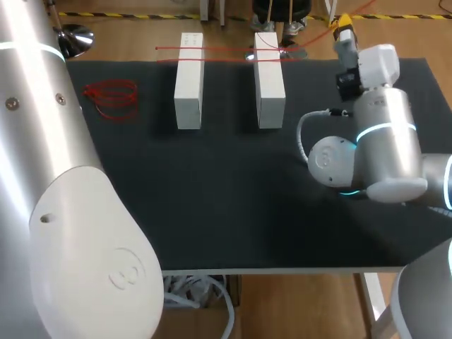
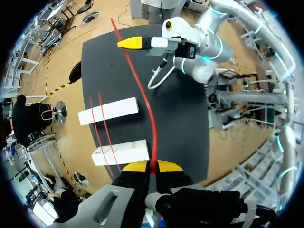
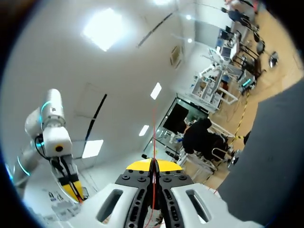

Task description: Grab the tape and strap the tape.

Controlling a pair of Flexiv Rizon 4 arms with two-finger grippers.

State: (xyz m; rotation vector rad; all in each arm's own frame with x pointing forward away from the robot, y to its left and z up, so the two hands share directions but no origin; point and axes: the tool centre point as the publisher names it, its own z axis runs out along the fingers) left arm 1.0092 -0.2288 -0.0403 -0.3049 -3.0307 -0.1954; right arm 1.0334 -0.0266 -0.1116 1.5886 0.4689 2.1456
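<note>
A red tape strand [image 2: 142, 95] runs from my left gripper [image 2: 153, 166], which is shut on it, out over the black table [image 2: 190, 118] to my right gripper [image 2: 130, 42]. The right gripper [image 3: 153, 166] is shut on the same thin red tape [image 3: 154, 137], which carries on past its yellow tips. Two white blocks [image 2: 108, 110] [image 2: 121, 152] lie side by side beside the held strand, with two more red strands [image 2: 100, 128] across them. In the head view those strands [image 1: 212, 48] cross the far ends of the blocks [image 1: 189, 79] [image 1: 269, 79]. The right gripper [image 1: 344, 25] is at the far right.
A loose coil of red tape [image 1: 111, 99] lies at the table's far left. My left arm's big links [image 1: 63, 212] fill the near left of the head view. My right arm's elbow [image 1: 374, 148] hangs over the table's right side.
</note>
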